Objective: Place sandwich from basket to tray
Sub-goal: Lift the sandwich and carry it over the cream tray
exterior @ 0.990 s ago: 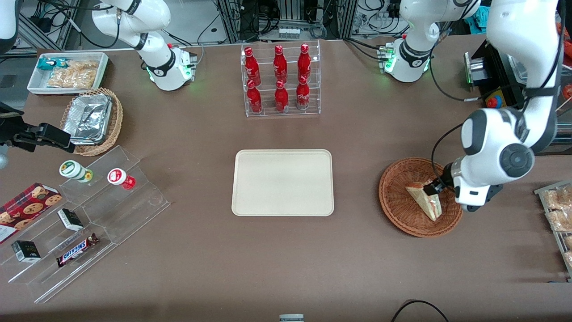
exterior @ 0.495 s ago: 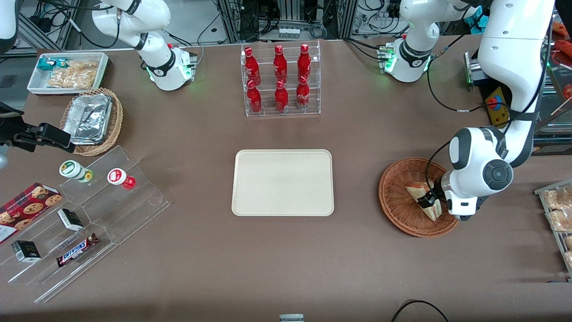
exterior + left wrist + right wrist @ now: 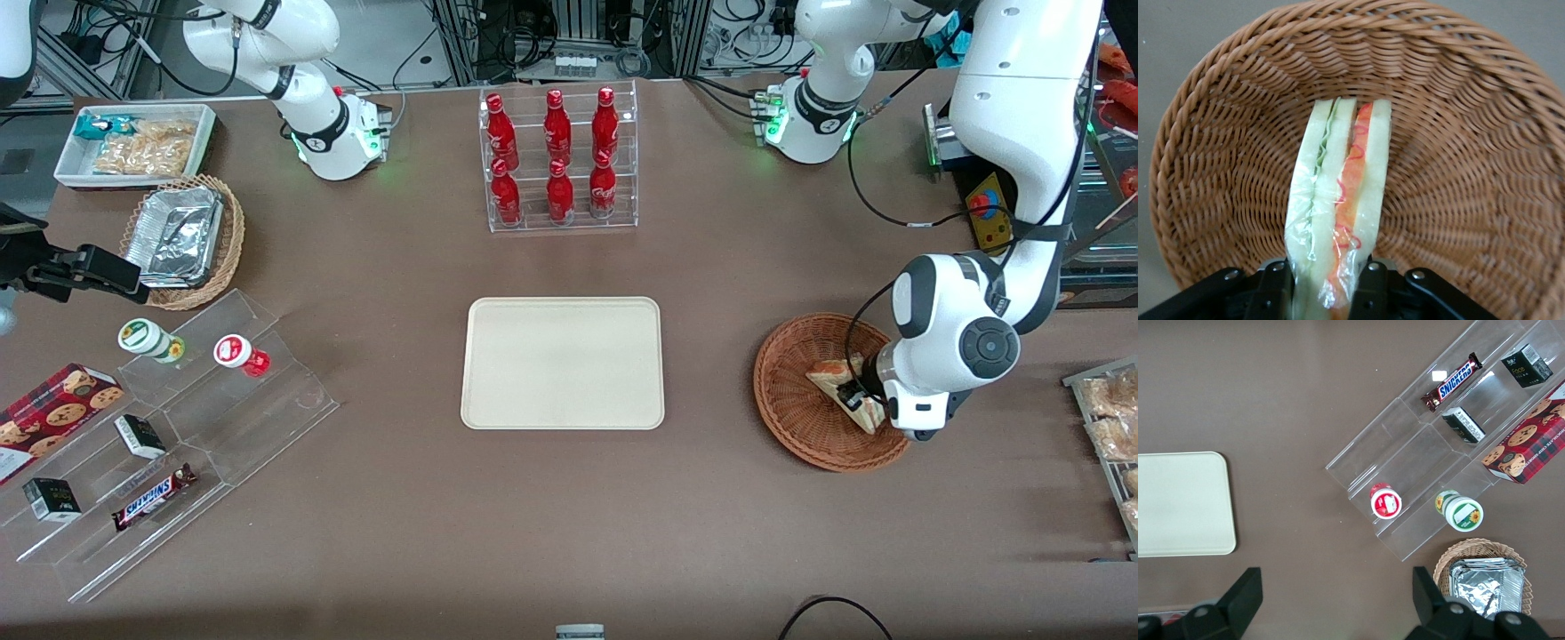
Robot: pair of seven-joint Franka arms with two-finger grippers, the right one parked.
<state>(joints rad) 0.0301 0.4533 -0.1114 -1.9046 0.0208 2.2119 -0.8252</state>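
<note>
Claw (image 3: 855, 397) sits low in the basket (image 3: 787, 396), its two fingers (image 3: 1275, 293) straddling the sandwich's (image 3: 1338, 213) near end, one against each bread face. A second ago it hung higher, over the wedge's upper edge; half a second ago it had dropped onto it, and since then it has barely shifted. By that, the descent looks finished and the grasp is the step in hand. The fingers stand only as far apart as the sandwich is thick and touch the wrap on both sides, though how hard they press I cannot tell. The sandwich stands on edge under the claw, not yet lifted. The tray (image 3: 562, 363) lies bare, well away toward the parked arm.
</note>
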